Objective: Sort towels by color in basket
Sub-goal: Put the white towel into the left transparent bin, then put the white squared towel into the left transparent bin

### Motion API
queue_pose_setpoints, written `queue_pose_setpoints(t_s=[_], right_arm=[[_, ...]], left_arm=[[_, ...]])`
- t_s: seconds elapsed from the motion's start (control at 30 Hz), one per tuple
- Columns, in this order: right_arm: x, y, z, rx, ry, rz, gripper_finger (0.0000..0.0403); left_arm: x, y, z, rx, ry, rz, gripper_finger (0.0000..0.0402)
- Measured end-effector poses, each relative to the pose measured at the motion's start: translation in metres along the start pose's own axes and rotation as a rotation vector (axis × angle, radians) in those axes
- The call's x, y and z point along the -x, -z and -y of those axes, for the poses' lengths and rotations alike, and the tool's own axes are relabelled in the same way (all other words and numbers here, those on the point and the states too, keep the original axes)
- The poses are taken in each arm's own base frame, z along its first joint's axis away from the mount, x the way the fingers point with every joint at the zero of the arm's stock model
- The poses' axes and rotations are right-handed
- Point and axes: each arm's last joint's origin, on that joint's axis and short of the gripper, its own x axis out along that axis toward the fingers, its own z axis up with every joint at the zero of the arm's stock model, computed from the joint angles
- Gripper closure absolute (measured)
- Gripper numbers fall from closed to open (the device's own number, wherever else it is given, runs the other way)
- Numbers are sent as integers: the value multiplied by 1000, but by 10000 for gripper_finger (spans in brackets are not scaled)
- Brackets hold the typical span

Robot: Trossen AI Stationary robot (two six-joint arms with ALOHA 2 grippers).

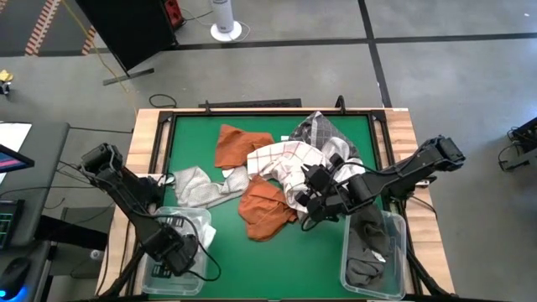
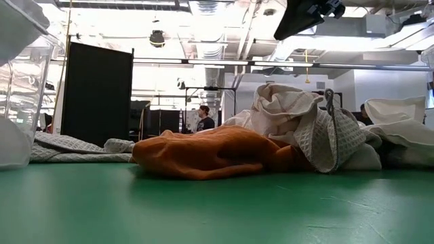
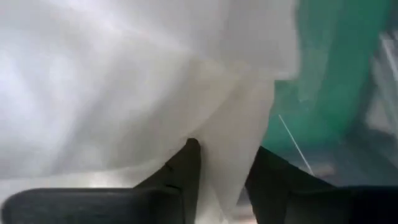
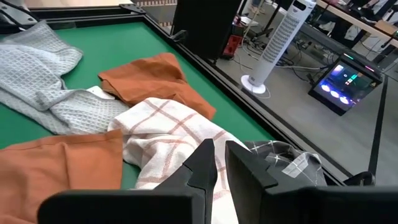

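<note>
Several towels lie heaped mid-table: two rust orange ones (image 1: 237, 144) (image 1: 267, 208), a white checked one (image 1: 289, 164), a dark checked one (image 1: 319, 130) and a light grey waffle one (image 1: 197, 186). Dark grey towels (image 1: 369, 243) lie in the right bin. My left gripper (image 1: 172, 247) is over the left bin (image 1: 191, 216), opening to let go of a white towel (image 3: 124, 81). My right gripper (image 1: 315, 205) hovers nearly shut above the pile's near side, over the white checked towel (image 4: 168, 130), touching nothing. My left gripper is releasing the white towel from between its two fingers (image 3: 189, 165). A fold of the cloth (image 3: 227, 130) runs down between them. The towel fills most of the wrist view and hides how it hangs. One layer or several, I cannot tell.
Clear plastic bins stand at the near left (image 2: 20, 88) and near right (image 1: 394, 222) corners. A raised dark rim (image 1: 252, 105) runs round the green table. Bare green table (image 2: 217, 203) lies near the pile. A white tower fan (image 4: 280, 43) and a person (image 2: 202, 118) are beyond the table.
</note>
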Motion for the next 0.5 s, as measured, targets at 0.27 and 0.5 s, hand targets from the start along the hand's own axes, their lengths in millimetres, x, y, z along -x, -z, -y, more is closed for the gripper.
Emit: queue_pose_setpoints(t_s=[0.27, 0.5], right_arm=[[0, 0, 0, 0, 2, -1, 330], [0, 0, 0, -1, 1, 0, 330]], left_arm=[[48, 0, 7, -11, 78, 24, 268], [104, 14, 1, -59, -61, 296, 268]])
